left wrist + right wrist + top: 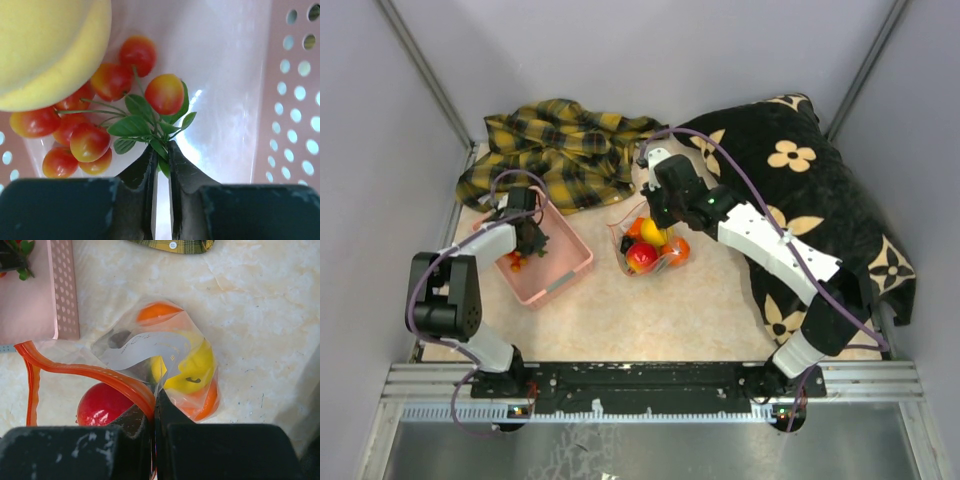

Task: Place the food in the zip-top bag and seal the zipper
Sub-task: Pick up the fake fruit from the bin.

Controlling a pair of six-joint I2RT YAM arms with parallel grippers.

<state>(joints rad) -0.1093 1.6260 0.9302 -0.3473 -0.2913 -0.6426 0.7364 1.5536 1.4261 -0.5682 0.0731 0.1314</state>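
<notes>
In the left wrist view my left gripper [160,147] is inside the pink basket [295,100], its jaws pinched on the green leafy piece [131,125] of a cluster of small red-orange balls [90,142]. A yellow lemon [45,45] lies beside the cluster. From above, the left gripper [530,240] sits low in the basket [565,280]. My right gripper [155,397] is shut on the mouth edge of the zip-top bag [150,347], at the red zipper [85,371]. The bag [650,248] holds a red apple [102,405], a lemon [195,367] and an orange ball [155,311].
A plaid yellow-and-dark cloth [560,150] lies crumpled at the back left, just behind the basket. A black cushion with cream flowers [800,200] fills the right side under the right arm. Grey walls close in the table on three sides.
</notes>
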